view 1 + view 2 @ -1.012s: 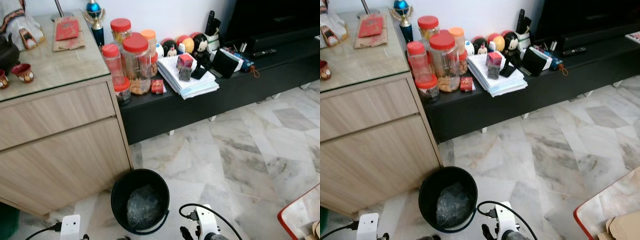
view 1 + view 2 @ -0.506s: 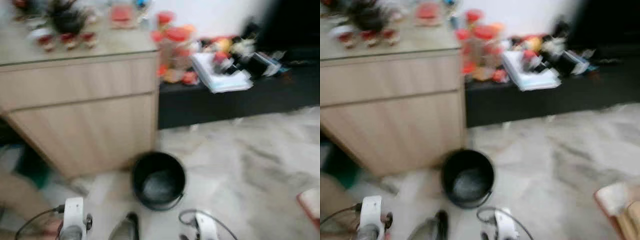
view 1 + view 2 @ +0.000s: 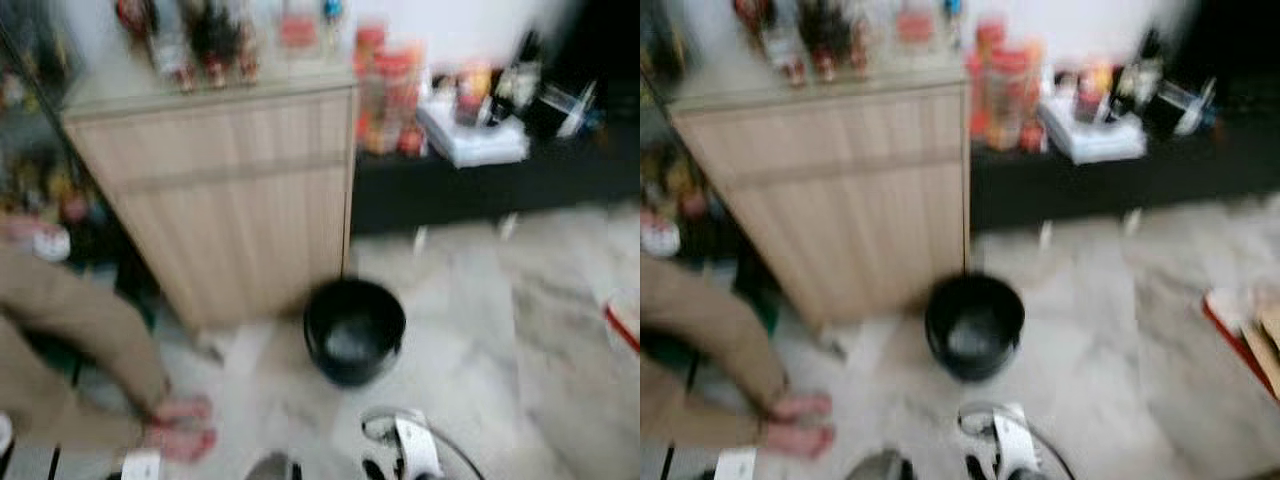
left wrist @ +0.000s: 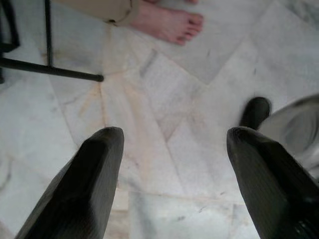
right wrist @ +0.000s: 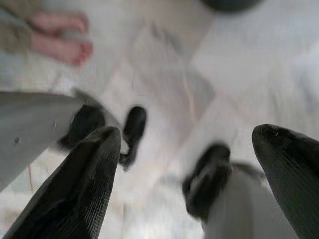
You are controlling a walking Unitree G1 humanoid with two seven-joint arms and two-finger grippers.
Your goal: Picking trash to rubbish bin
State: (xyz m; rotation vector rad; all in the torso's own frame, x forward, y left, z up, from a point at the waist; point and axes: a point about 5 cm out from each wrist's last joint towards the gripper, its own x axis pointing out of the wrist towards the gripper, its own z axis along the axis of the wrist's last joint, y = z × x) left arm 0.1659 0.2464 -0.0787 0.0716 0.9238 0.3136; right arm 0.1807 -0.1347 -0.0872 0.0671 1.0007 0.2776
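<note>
Blurrily, we are seeing the black rubbish bin (image 3: 354, 329) standing on the marble floor (image 3: 520, 330) at the wooden cabinet's (image 3: 215, 200) corner, at twelve o'clock from us. Our left gripper (image 4: 172, 164) and right gripper (image 5: 192, 164) are hanging spread wide and empty over the floor, well short of the bin. A person's bare feet (image 3: 180, 428) are resting at nine o'clock.

Head views: motion blur is smearing the items on the cabinet top (image 3: 200, 45) and the black shelf (image 3: 480, 175) beyond identification. Rubbish bin (image 3: 354, 330): contents unreadable. Seated person (image 3: 70, 340): picture edge is cutting off all above the legs.
</note>
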